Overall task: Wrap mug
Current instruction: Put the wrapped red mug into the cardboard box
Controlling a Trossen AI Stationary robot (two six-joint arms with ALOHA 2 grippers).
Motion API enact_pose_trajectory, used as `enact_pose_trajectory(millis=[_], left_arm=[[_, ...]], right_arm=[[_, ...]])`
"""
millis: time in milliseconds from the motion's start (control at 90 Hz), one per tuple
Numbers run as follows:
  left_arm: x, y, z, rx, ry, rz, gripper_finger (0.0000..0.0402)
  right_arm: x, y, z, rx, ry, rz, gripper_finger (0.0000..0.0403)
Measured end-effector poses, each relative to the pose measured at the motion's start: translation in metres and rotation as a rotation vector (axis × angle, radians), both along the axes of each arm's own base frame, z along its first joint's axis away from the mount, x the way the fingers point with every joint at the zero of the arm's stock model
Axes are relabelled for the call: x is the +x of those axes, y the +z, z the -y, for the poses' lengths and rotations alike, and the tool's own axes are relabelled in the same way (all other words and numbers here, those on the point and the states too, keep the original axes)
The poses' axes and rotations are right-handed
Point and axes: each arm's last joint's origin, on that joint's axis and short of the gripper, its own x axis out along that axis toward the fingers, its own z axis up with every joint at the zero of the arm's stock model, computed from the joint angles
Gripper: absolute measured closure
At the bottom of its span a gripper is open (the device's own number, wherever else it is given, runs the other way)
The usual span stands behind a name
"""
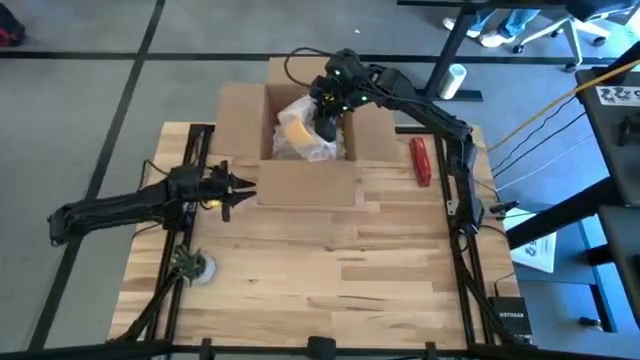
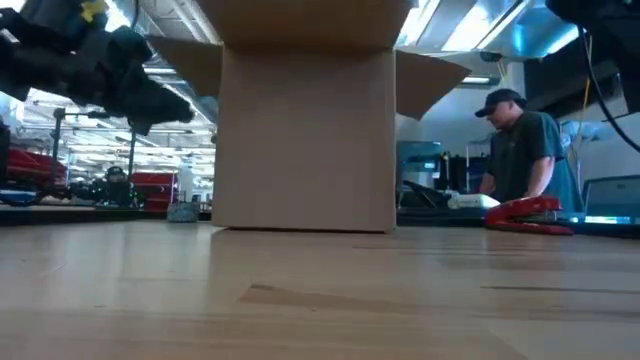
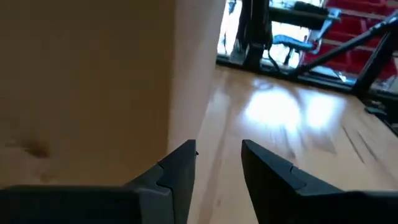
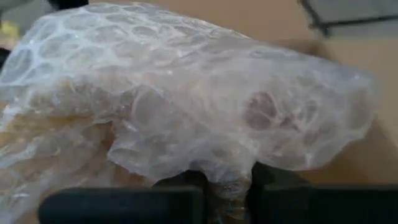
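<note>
The right gripper (image 1: 325,128) reaches into the open cardboard box (image 1: 245,115) at the upper middle of the high view, its jaws clamped on the bubble wrap (image 4: 186,93) bundled around the yellow mug (image 1: 293,128) inside. The left gripper (image 3: 217,165) hangs at the left of the counter (image 1: 330,270), beside the box, jaws slightly apart and holding nothing. A red stapler lies right of the box.

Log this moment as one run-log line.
right gripper: shut on bubble wrap, in cardboard box | left gripper: open, idle beside box | red stapler: untouched
</note>
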Motion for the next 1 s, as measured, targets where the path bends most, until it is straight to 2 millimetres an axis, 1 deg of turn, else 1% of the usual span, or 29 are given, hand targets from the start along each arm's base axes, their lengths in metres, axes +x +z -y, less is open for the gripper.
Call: enact_pose_trajectory(millis=[67,167,300,411,533,678,789,1000], left_arm=[[-0.004,-0.002,-0.001,-0.001,0.034,0.005,0.0289],[-0.008,-0.004,-0.002,0.002,0.066,0.033,0.0289],[-0.013,-0.008,-0.004,0.006,0.096,0.078,0.0289],[-0.015,-0.014,-0.005,-0.005,0.12,0.095,0.0289],[-0.017,-0.022,-0.005,-0.024,0.135,0.108,0.0289],[-0.018,-0.02,-0.004,-0.013,0.135,0.129,0.0289],[-0.019,-0.019,-0.004,0.001,0.137,0.139,0.0289],[-0.02,-0.019,-0.004,0.013,0.137,0.134,0.0289]], right_arm=[[0.0,-0.006,0.001,0.006,0.001,-0.046,0.0383],[-0.003,-0.011,0.0,-0.004,-0.01,-0.107,0.0383],[-0.001,-0.016,-0.002,-0.022,0.001,-0.143,0.0383],[0.006,-0.03,-0.001,-0.02,-0.002,-0.196,0.0383],[0.015,-0.052,0.001,-0.009,0.003,-0.295,0.0383],[0.029,-0.077,0.002,0.001,0.027,-0.361,0.0383],[0.034,-0.088,0.0,0.005,0.049,-0.393,0.0383],[0.036,-0.106,0.002,0.026,0.048,-0.492,0.0383]])
